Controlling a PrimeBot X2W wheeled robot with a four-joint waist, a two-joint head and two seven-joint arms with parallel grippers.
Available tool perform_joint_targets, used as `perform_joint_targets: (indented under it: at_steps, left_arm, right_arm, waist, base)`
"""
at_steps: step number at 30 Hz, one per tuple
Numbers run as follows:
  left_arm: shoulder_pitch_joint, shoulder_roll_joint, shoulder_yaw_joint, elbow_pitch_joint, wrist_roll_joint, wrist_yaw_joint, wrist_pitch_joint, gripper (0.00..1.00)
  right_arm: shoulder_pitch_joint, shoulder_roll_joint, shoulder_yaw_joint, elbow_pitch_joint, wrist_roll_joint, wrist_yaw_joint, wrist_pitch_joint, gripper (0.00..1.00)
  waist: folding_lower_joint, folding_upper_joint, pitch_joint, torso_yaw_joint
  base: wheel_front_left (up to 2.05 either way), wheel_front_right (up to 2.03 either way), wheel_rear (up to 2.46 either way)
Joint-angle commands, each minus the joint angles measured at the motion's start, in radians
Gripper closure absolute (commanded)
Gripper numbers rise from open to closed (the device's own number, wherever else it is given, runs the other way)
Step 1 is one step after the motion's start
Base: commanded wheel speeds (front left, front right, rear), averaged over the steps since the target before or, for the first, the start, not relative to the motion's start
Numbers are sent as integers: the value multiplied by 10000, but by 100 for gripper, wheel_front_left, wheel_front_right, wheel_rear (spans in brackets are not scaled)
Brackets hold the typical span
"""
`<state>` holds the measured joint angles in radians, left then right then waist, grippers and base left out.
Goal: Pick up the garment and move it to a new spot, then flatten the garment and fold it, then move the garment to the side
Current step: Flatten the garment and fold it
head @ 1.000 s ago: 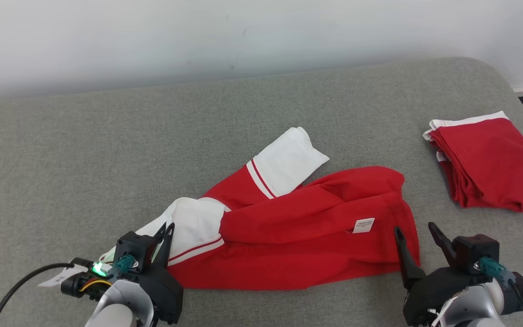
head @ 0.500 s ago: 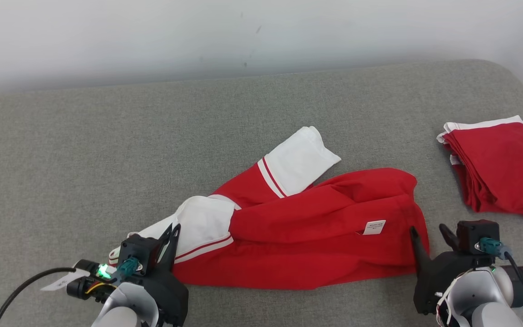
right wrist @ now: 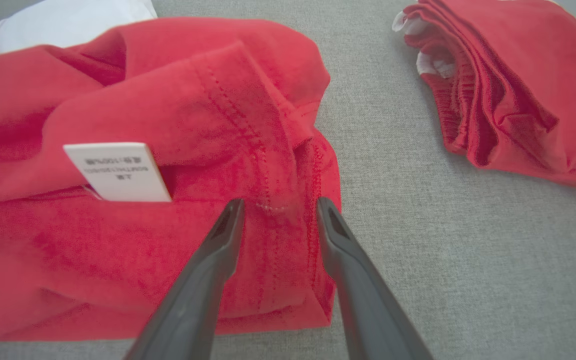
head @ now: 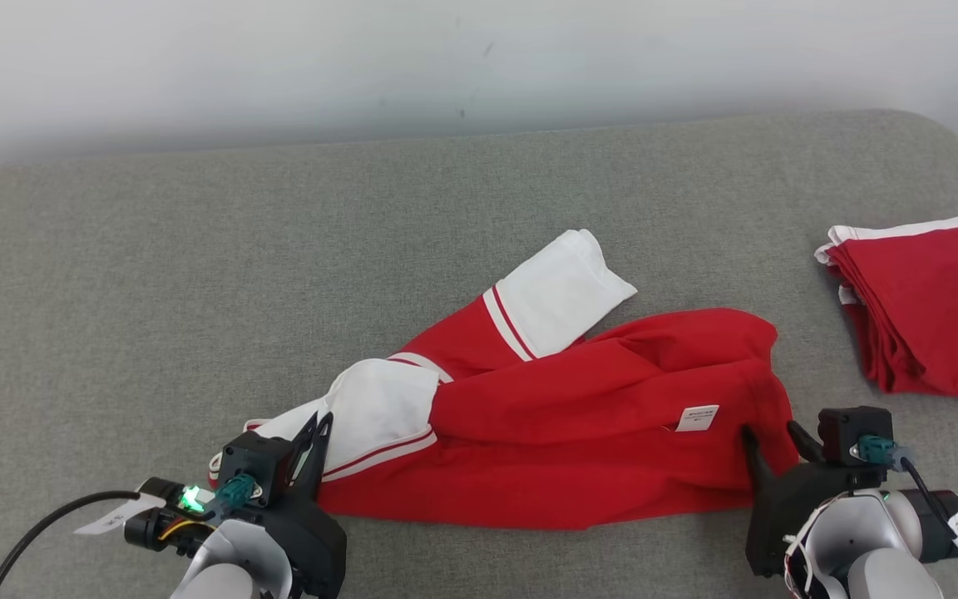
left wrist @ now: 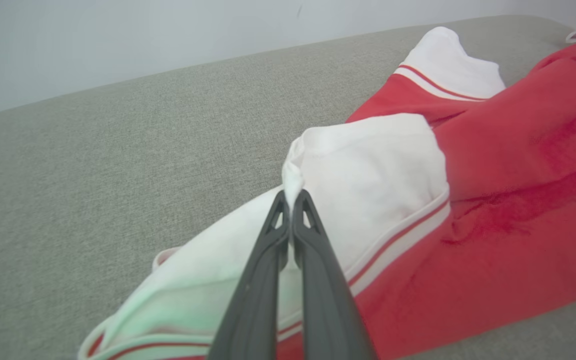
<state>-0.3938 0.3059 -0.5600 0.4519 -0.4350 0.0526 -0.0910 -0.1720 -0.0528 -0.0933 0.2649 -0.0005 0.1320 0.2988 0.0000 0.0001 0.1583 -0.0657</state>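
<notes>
Your left gripper [head: 317, 424] is shut tight, and in the left wrist view its two dark fingers [left wrist: 268, 280] pinch a fold of white cloth at the left end of the red and white cloth garment [head: 579, 416]. Your right gripper [head: 770, 433] is at the other end, and its jaws stand partly apart. In the right wrist view the right gripper [right wrist: 279, 202] has one finger on each side of the stitched red hem, with the tips right at the cloth, but you cannot tell if they squeeze it. The garment lies in a long crumpled shape near the front of the big grey cloth surface [head: 196, 291], with one white sleeve end poking toward the back. A small white label [head: 698, 418] sticks out of the red cloth just beside the right gripper. The label [right wrist: 118, 171] has dark print on it, but it is upside down and too blurry to read. A folded pile of red cloth with white trim [head: 928, 316] sits well apart to the right, close to the rounded right edge. Lots of bare grey cloth lies to the left of the garment and behind it, up to the pale wall [head: 446, 58].
</notes>
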Motion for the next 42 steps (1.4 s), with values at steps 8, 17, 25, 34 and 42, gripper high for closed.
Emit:
perform_joint_targets:
  at_steps: [8,17,25,34,42]
  left_arm:
    - [-74,-5,-62,13,-157,20,-36,100]
    - [17,94,341,-557,-435,223,-476,100]
    - [485,460,1328,-2550,-1113,575,-998,100]
    - [-339,1410,2970,-5274,-2664,459,-113,100]
    - [-3905,2464,3316,-5265,-2983,-307,1640,100]
  right_arm:
    - [-327,-94,66,338,-47,-22,-128,77]
    - [115,-51,-24,-409,279,-22,-189,100]
    - [901,11,-90,-2598,1635,-22,410,100]
    - [-783,-38,993,-4243,4971,-22,1757,100]
    - [-4879,-915,2147,-3035,5238,-22,2089,100]
  waist:
    - [0,-1,1,140]
    - [0,-1,-12,209]
    - [0,-1,30,141]
    - [0,-1,1013,-133]
    - [0,-1,3139,-488]
  base:
    - [0,0,0]
    - [0,0,0]
    - [0,0,0]
    - [0,0,0]
    - [0,0,0]
